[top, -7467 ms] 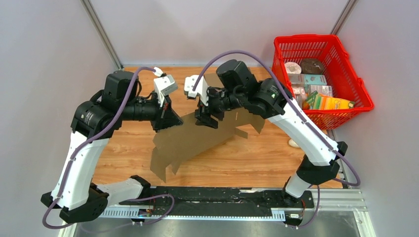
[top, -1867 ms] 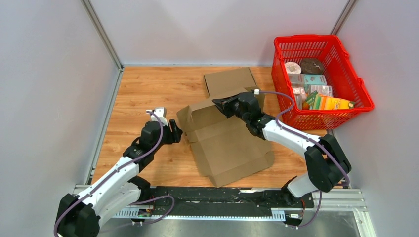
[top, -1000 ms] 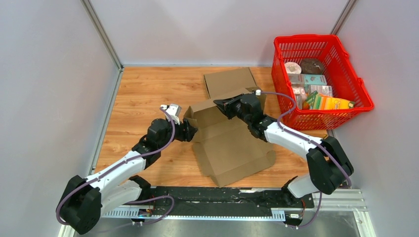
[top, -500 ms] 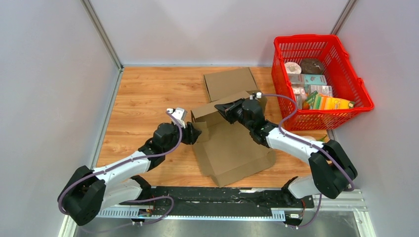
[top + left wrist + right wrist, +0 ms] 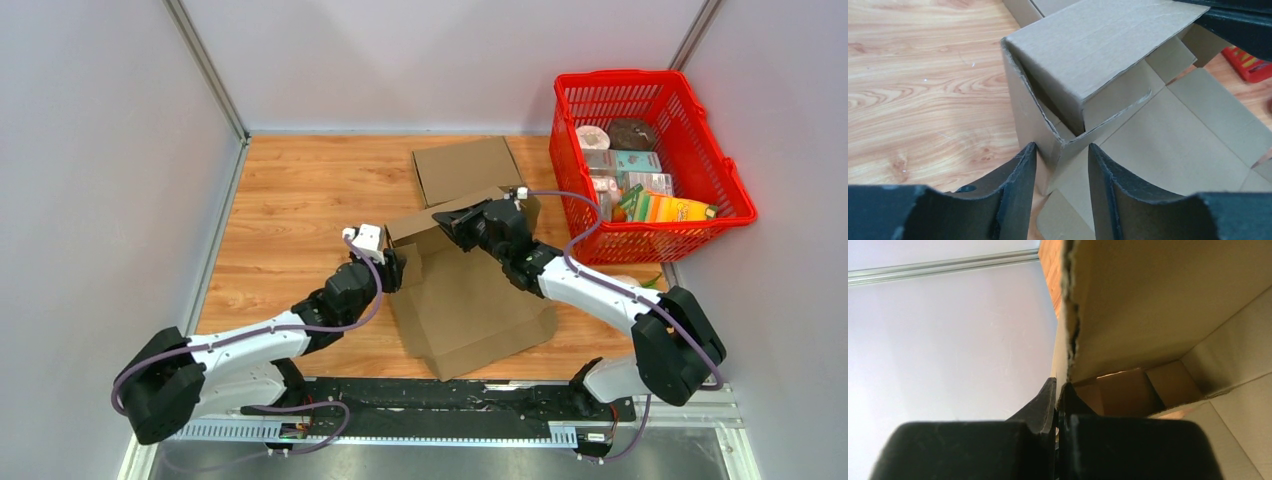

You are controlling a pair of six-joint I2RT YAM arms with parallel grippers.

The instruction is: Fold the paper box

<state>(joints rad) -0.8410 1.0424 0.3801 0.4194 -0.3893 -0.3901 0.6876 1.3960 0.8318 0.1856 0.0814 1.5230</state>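
Now the brown cardboard box (image 5: 470,300) lies half folded in the middle of the wooden surface (image 5: 300,180), with one side wall already raised. My right hand (image 5: 443,217) is closed tight on the top edge of this raised wall. My left hand (image 5: 398,266) stands half open, its fingers (image 5: 1018,190) on both sides of the near corner wall; I cannot tell if they press it.

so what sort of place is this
Probably a robot lab test cell: plain grey partition walls around a wooden table, a left arm and right arm bolted to a rail handling a cardboard box, and a red basket of groceries.
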